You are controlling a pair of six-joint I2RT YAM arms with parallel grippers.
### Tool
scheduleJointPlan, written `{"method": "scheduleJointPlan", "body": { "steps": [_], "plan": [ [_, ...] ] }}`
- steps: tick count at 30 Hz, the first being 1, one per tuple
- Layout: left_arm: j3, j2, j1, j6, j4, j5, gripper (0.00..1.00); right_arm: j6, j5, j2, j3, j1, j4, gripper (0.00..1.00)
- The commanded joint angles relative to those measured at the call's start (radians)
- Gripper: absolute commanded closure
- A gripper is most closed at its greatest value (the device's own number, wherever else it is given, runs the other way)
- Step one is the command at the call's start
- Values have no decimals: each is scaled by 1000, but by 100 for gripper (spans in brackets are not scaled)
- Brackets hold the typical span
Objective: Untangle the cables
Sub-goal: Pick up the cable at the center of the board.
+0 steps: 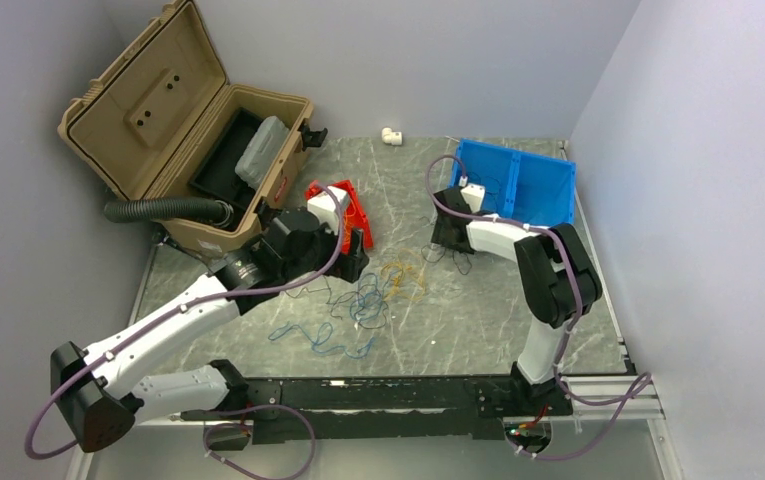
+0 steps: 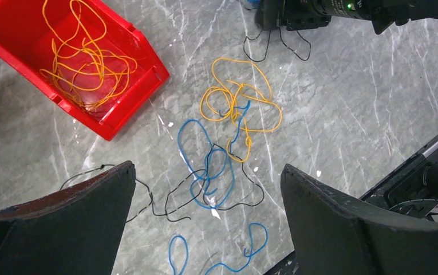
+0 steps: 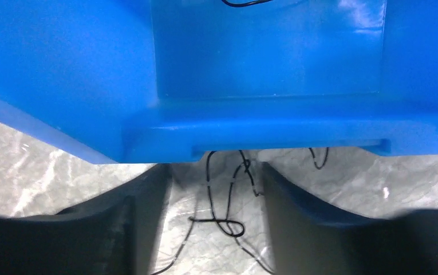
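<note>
The cables (image 1: pixel 383 290) lie loose mid-table: orange loops (image 2: pixel 236 103), blue loops (image 2: pixel 192 143) and thin black strands (image 2: pixel 165 200), overlapping. More orange cable (image 2: pixel 85 63) lies in the red bin (image 2: pixel 113 123). My left gripper (image 2: pixel 208 167) hangs open above the blue and black strands, holding nothing; from above it (image 1: pixel 353 258) is beside the red bin (image 1: pixel 343 200). My right gripper (image 3: pixel 215 172) is low on the table against the blue bin (image 3: pixel 262 123), jaws apart, with a black cable loop (image 3: pixel 228 223) lying between the fingers, not pinched. From above it (image 1: pixel 451 235) is left of the blue bin (image 1: pixel 518 180).
An open tan case (image 1: pixel 188 130) stands at the back left with a black ribbed hose (image 1: pixel 163 208) coming out of it. A small white fitting (image 1: pixel 391 135) lies by the back wall. A black rail (image 1: pixel 388 395) runs along the near edge; walls close both sides.
</note>
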Motion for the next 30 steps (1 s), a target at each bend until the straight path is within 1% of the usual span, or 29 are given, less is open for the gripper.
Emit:
{"method": "scheduleJointPlan", "body": {
  "steps": [1, 3, 4, 5, 6, 11, 15, 18, 22, 25, 30],
  "plan": [
    [-13, -45, -5, 23, -9, -34, 1, 10, 6, 27, 20, 28, -15, 59],
    [-13, -50, -5, 27, -19, -40, 1, 15, 9, 4, 15, 36, -18, 82],
    [-15, -52, -5, 27, -21, -43, 0, 15, 3, -12, 11, 38, -19, 89],
    [-15, -54, -4, 29, -25, -47, 1, 15, -2, -31, 6, 41, -18, 98],
    [-18, -57, -5, 29, -28, -47, 1, 13, -7, -53, -2, 43, -13, 100],
    [-22, -83, -4, 30, -52, -54, 1, -11, -75, -222, -61, 67, 10, 100],
    [-13, -117, -5, 41, -81, -51, 0, -40, -150, -363, -74, 69, -14, 100],
    [3, -141, -4, 69, -113, -60, 1, -69, -156, -469, -64, 67, -53, 100],
    [30, -170, -5, 120, -166, -114, 1, -105, -109, -587, -20, 63, -113, 100],
    [55, -188, -5, 168, -203, -171, 1, -110, -112, -636, 28, 37, -142, 100],
    [57, -215, -4, 249, -233, -261, 1, -112, -241, -624, 118, -70, -163, 100]
  ]
}}
